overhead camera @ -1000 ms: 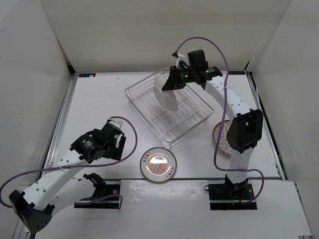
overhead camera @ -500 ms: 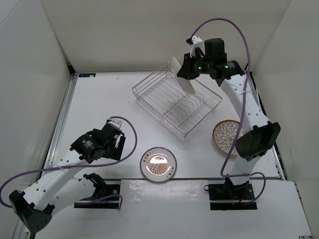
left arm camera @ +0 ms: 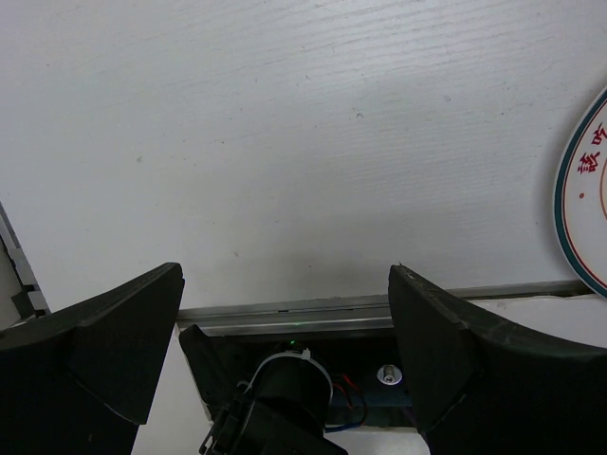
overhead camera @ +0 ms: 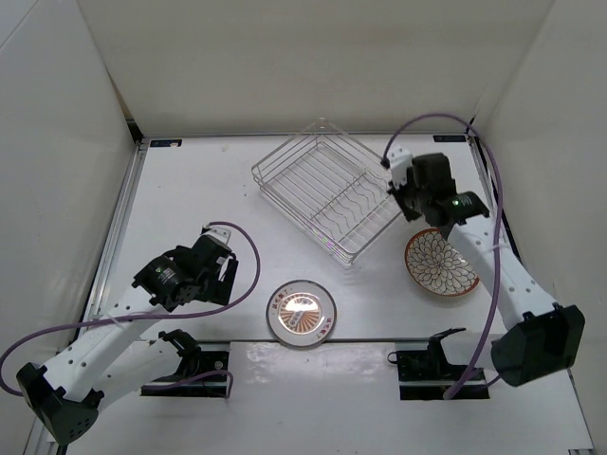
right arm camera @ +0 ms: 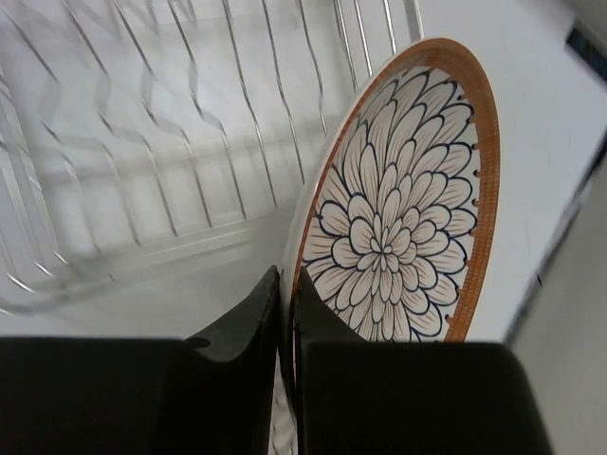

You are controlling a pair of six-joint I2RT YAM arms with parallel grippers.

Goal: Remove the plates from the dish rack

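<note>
Two plates are out and lying flat on the table (overhead camera: 190, 190): the orange-lined plate (overhead camera: 300, 314) near the front edge, and the flowered plate (overhead camera: 442, 263) to the right of the rack (overhead camera: 322, 190), which shows only bare wire from above. The third plate (right arm camera: 398, 199), also flowered, rises tilted out of the thin slit between the fingers of the right gripper (right arm camera: 287, 280). It looks pinched by its rim, low beside the rack's right end, though from above I cannot pick it out under the wrist. The left gripper (left arm camera: 285, 275) hangs spread wide over the table, holding nothing. What appears left is setting this last plate down and letting go.
</note>
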